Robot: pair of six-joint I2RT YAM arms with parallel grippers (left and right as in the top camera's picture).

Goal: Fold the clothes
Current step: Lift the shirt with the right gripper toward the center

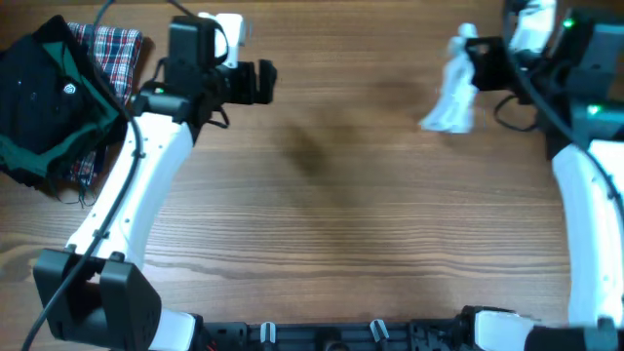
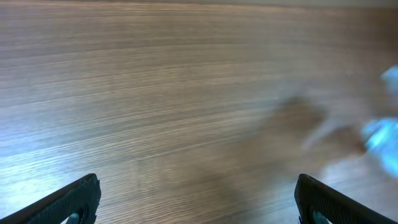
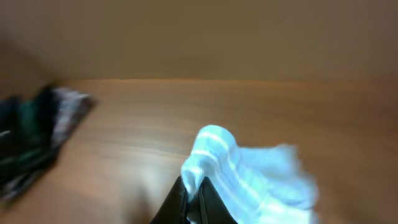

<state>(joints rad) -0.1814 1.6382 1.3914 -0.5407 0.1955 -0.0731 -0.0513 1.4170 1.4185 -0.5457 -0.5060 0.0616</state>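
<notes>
The clothes, a small white to pale-blue striped garment (image 1: 452, 86), hang from my right gripper (image 1: 476, 57) at the far right of the table, with the lower end in the air above the wood. In the right wrist view the gripper (image 3: 194, 190) is shut on a bunched fold of the garment (image 3: 249, 171). My left gripper (image 1: 255, 82) is open and empty above the far middle-left of the table; in the left wrist view its gripper (image 2: 198, 202) shows two wide-apart fingertips over bare wood, with the garment (image 2: 387, 134) blurred at the right edge.
A black-and-green garment (image 1: 44, 93) lies over a red plaid cloth (image 1: 112, 54) at the far left corner; both show blurred in the right wrist view (image 3: 31, 134). Wooden table (image 1: 341, 214).
</notes>
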